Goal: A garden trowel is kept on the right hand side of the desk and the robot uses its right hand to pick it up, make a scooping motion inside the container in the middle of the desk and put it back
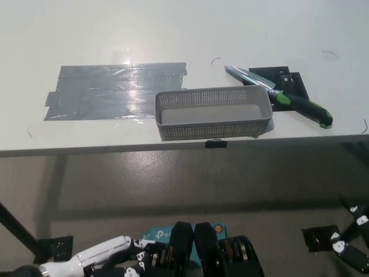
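Resting left hand [104,258] at lower left, grip impossible to tell. Hanging right hand [350,242] at lower right, below desk [173,29] edge, fingers splayed, gripping nothing. Lying trowel [281,96] on desk's right, just beside basket [213,130].

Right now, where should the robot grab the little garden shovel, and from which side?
Grab the trowel by its green-and-black handle, coming from the right near side. The handle points that way, toward the right hand, and lies free, while the blade sits close behind the basket.
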`<action>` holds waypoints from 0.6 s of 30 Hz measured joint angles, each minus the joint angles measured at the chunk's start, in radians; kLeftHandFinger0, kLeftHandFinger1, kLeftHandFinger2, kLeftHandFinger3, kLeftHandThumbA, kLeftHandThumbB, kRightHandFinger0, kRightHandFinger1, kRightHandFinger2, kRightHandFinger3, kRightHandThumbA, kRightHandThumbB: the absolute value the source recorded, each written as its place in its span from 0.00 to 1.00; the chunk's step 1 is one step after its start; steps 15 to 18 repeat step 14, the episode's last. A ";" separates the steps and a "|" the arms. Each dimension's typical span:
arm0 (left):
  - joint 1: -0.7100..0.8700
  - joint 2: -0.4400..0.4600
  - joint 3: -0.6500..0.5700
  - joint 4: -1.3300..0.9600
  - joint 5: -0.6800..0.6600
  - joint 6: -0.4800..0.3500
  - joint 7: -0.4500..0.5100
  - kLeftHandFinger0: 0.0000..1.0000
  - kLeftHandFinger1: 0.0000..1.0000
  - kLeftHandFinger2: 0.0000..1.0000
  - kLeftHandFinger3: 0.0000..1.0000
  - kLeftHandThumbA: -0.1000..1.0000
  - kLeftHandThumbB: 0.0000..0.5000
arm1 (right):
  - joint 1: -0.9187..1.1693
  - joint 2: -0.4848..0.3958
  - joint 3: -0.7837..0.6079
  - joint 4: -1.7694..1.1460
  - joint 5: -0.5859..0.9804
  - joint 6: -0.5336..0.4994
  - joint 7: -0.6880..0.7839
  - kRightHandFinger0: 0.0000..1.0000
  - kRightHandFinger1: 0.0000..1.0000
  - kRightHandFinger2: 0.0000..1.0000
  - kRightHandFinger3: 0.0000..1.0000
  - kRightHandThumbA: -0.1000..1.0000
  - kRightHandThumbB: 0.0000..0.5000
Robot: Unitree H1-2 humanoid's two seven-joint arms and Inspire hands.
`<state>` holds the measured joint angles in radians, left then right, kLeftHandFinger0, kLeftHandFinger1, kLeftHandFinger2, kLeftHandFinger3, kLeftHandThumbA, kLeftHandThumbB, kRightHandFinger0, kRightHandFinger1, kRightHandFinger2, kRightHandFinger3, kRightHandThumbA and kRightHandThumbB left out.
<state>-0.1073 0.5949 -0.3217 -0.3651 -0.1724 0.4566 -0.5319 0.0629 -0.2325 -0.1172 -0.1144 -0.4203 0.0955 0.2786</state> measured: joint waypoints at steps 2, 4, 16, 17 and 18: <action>0.000 -0.004 0.010 0.006 0.000 -0.002 0.000 1.00 1.00 1.00 1.00 1.00 1.00 | -0.013 -0.005 0.005 0.007 0.002 0.000 -0.003 1.00 1.00 1.00 1.00 0.28 0.48; 0.000 -0.011 0.017 0.021 0.000 -0.004 0.000 1.00 1.00 1.00 1.00 1.00 0.99 | -0.025 -0.013 0.010 0.015 0.004 -0.001 -0.005 1.00 1.00 1.00 1.00 0.30 0.47; 0.012 -0.029 0.045 0.033 0.000 -0.005 0.000 1.00 1.00 1.00 1.00 1.00 0.98 | -0.043 -0.029 0.034 0.032 0.005 -0.001 -0.006 1.00 1.00 1.00 1.00 0.31 0.49; 0.012 -0.029 0.045 0.033 0.000 -0.005 0.000 1.00 1.00 1.00 1.00 1.00 0.98 | -0.043 -0.029 0.034 0.032 0.005 -0.001 -0.006 1.00 1.00 1.00 1.00 0.31 0.49; 0.012 -0.029 0.045 0.033 0.000 -0.005 0.000 1.00 1.00 1.00 1.00 1.00 0.98 | -0.043 -0.029 0.034 0.032 0.005 -0.001 -0.006 1.00 1.00 1.00 1.00 0.31 0.49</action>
